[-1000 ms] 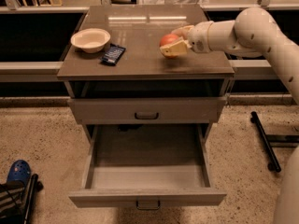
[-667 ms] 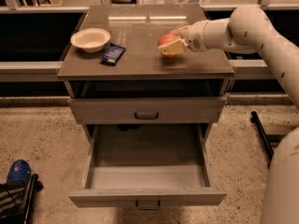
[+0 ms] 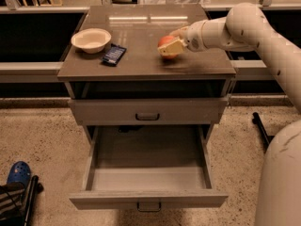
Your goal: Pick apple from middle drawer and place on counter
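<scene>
The red-orange apple (image 3: 166, 44) is being let go by my gripper (image 3: 170, 45) over the right part of the counter (image 3: 141, 62), at or just above its surface. The cream fingers (image 3: 172, 46) are opening around the apple from the right, and they hide its lower right side. My white arm reaches in from the right. The middle drawer (image 3: 148, 173) is pulled fully out below, and its tray holds nothing. The drawer front above it (image 3: 148, 111) is closed.
A cream bowl (image 3: 91, 40) stands at the counter's left, with a dark blue packet (image 3: 114, 54) beside it. A black stand leg (image 3: 261, 128) lies on the floor at right. A blue shoe (image 3: 19, 172) and dark gear sit at lower left.
My gripper with the apple has shifted slightly left over the counter and the arm has turned a little. The drawer and bowl have not moved.
</scene>
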`<control>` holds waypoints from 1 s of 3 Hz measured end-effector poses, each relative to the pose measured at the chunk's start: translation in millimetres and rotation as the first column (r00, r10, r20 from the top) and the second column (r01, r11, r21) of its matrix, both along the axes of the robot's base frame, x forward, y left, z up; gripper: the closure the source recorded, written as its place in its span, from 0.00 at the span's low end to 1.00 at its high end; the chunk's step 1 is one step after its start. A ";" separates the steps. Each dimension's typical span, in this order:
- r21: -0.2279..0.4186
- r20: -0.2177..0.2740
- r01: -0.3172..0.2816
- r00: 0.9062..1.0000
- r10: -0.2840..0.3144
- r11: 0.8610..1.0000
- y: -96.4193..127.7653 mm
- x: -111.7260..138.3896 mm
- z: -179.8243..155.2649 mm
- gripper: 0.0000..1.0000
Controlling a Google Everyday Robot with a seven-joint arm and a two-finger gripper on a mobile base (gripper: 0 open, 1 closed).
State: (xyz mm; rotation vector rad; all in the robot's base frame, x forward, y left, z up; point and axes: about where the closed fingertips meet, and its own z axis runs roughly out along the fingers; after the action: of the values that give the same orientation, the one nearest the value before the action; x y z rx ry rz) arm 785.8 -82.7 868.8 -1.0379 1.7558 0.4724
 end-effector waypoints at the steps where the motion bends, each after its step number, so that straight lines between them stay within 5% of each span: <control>1: 0.000 0.000 0.000 1.000 0.000 1.000 0.0 0.0 0.0 0.35; 3: 0.000 0.000 0.000 1.000 0.000 1.000 0.2 0.0 -0.1 0.00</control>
State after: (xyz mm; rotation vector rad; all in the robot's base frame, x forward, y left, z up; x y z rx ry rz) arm 785.8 -82.6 868.7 -1.0380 1.7558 0.4726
